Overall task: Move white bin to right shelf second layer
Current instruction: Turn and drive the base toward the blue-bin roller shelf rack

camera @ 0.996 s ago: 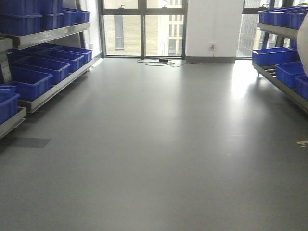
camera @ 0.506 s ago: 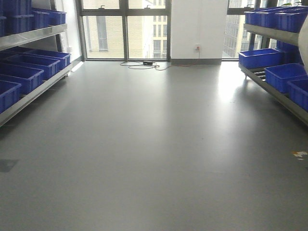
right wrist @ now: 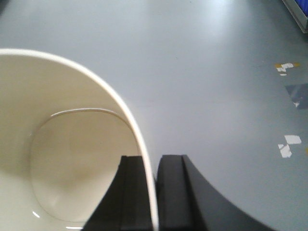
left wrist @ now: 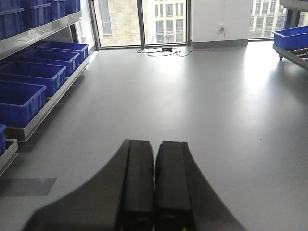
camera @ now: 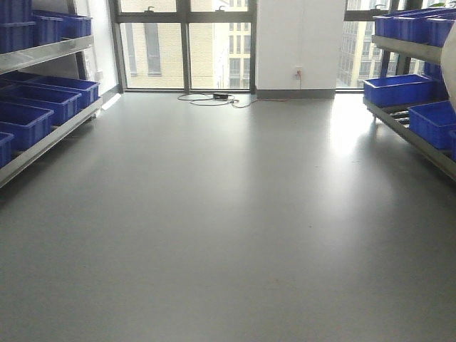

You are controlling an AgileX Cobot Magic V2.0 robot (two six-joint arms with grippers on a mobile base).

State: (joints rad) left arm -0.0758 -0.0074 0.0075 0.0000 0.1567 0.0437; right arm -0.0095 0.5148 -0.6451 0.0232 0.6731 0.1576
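The right gripper has its two black fingers pinched on the rim wall of the white bin, one finger inside the tub and one outside, with the thin cream wall clamped between them; the bin hangs to the left of the fingers above the grey floor, its rounded-square bottom bare; a few pale tape scraps lie on the floor off to the right. The left gripper has its fingers pressed flat together with nothing between them, and it points out over bare floor. Farther on, the left shelf runs along the wall with a row of blue crates on its low tier and more above. Across the room the right shelf stands well apart from the bin; it carries blue crates too, on its low sloping tier and on the upper tier. At the far end a dark cable trails on the floor below tall windows.
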